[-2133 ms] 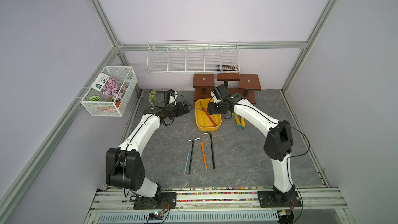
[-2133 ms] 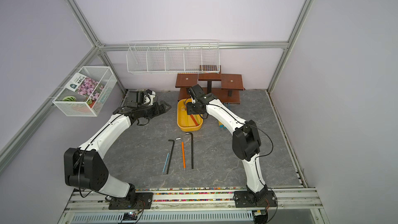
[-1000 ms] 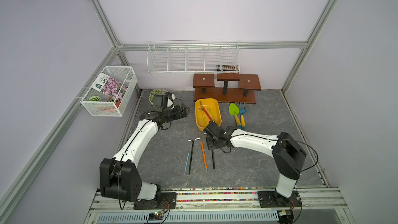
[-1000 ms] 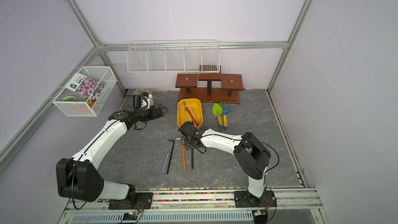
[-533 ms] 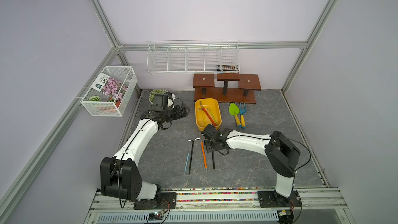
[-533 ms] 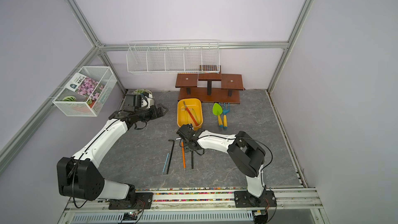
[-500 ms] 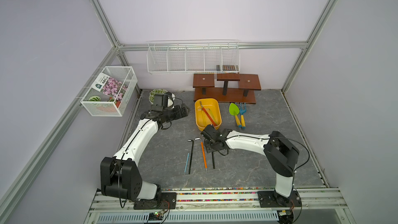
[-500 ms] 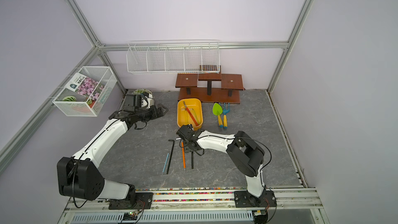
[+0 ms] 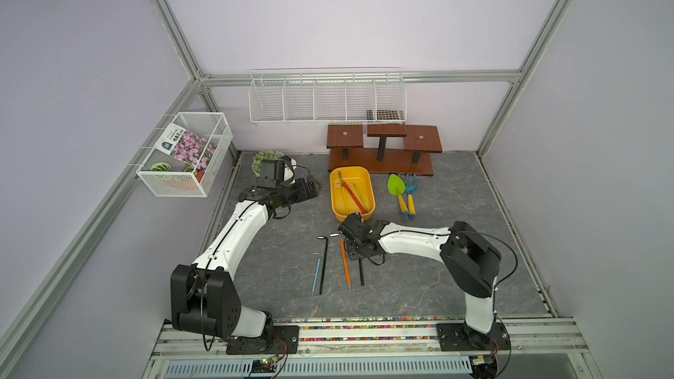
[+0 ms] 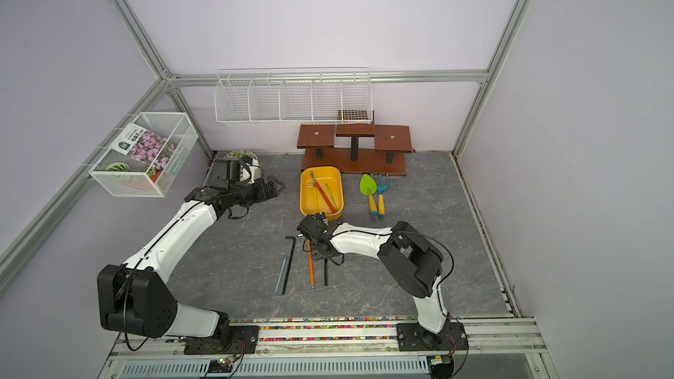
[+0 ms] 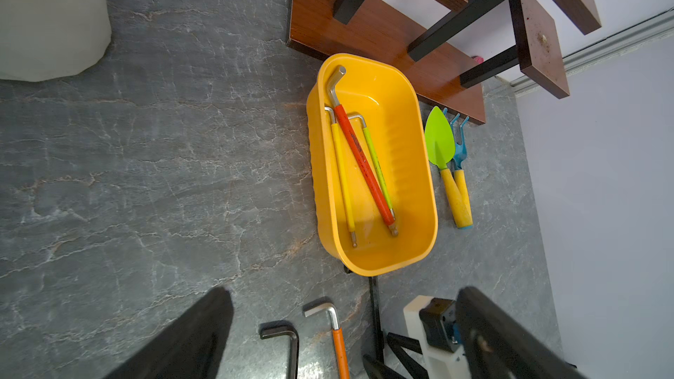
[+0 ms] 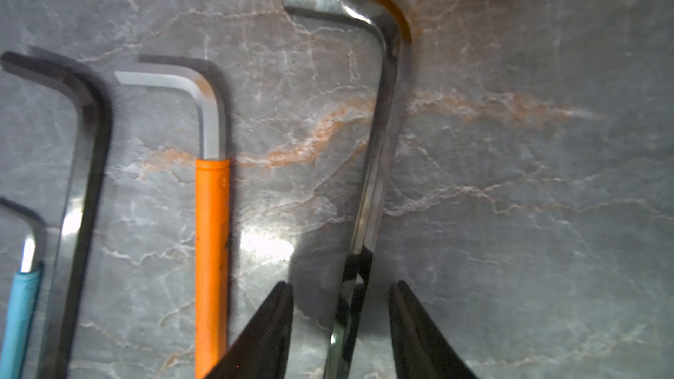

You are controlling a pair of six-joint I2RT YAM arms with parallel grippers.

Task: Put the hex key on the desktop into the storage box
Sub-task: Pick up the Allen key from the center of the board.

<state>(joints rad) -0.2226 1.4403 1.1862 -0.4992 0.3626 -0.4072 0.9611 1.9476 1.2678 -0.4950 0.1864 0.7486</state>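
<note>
Where veined desktop (image 12: 510, 147) gleams, L-bent hex key (image 12: 375, 176) lies.

The dark grey desktop (image 9: 437, 267) has four keys lying side by side. A shiny dark hex key (image 12: 375, 176) lies between the fingers (image 12: 271, 322) of the right gripper (image 12: 340, 288). Just outside one finger lies an orange-handled hex key (image 12: 211, 231), then a black hex key (image 12: 80, 213), then a blue-handled hex key (image 12: 22, 304). Past the fingertips sits the yellow storage box (image 9: 332, 195). Beside the box lie a green trowel (image 9: 396, 187) and a blue garden fork (image 9: 410, 184), and behind it stands a wooden stand (image 9: 383, 167).
</note>
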